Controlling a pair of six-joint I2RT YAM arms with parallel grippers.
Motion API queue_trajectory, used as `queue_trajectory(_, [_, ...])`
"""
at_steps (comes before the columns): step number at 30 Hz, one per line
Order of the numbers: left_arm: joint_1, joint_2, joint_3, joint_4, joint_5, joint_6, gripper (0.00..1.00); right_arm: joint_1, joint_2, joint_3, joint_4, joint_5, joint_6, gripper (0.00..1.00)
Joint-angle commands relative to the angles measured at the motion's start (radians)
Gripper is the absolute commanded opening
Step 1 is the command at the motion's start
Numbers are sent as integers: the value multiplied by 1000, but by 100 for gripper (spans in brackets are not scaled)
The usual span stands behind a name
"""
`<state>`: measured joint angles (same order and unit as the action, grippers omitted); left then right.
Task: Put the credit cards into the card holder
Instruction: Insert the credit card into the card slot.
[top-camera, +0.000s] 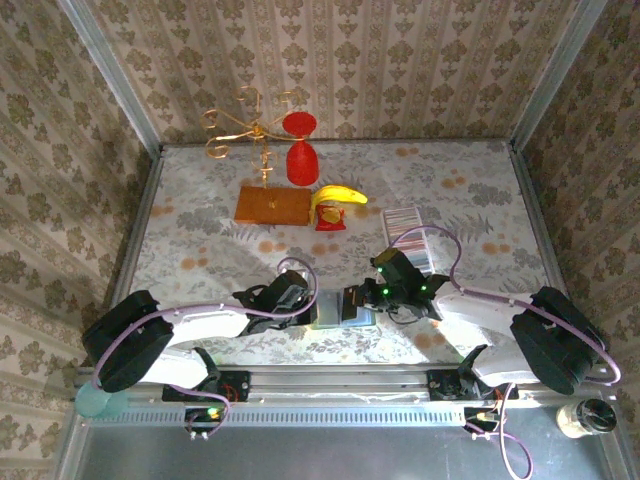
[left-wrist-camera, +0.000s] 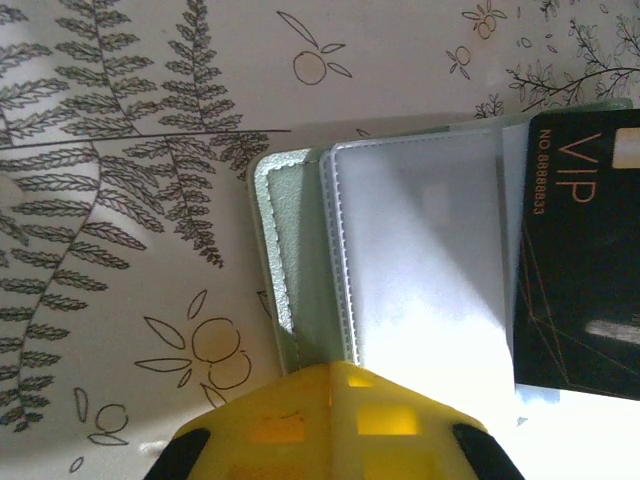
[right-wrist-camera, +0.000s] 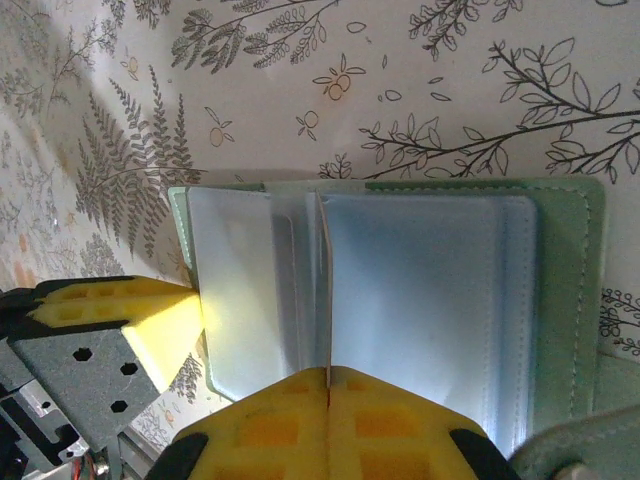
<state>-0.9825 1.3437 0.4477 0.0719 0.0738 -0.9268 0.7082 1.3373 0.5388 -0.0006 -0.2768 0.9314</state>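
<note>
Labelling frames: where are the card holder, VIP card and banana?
card holder (right-wrist-camera: 430, 290): right wrist view, right inner panel.
VIP card (left-wrist-camera: 580, 270): left wrist view, black face.
banana (top-camera: 338, 193): top view, mid-curve.

Strong light is falling from above onto the table (top-camera: 200, 220) and burning white patches near the arms, while the walls (top-camera: 40, 200) are sitting dimmer. In the left wrist view, glare is washing out the lower part of the card holder (left-wrist-camera: 420, 300), and the yellow fingers (left-wrist-camera: 270, 430) are blurring. In the right wrist view, a hot spot is flaring on its left panel, and the printed cloth (right-wrist-camera: 450, 90) is reading sharp.
</note>
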Motion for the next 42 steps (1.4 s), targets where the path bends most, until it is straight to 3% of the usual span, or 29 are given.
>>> queue_trajectory(1, [-15, 14, -26, 13, -13, -13, 0, 8, -10, -15, 56, 1, 40, 0])
queue_trajectory(15, [-29, 32, -32, 19, -18, -18, 0, 7, -99, -57, 86, 33, 84, 0])
queue_trajectory(42, [-30, 37, -35, 17, -20, -24, 0, 8, 10, -86, 194, 0, 102, 0])
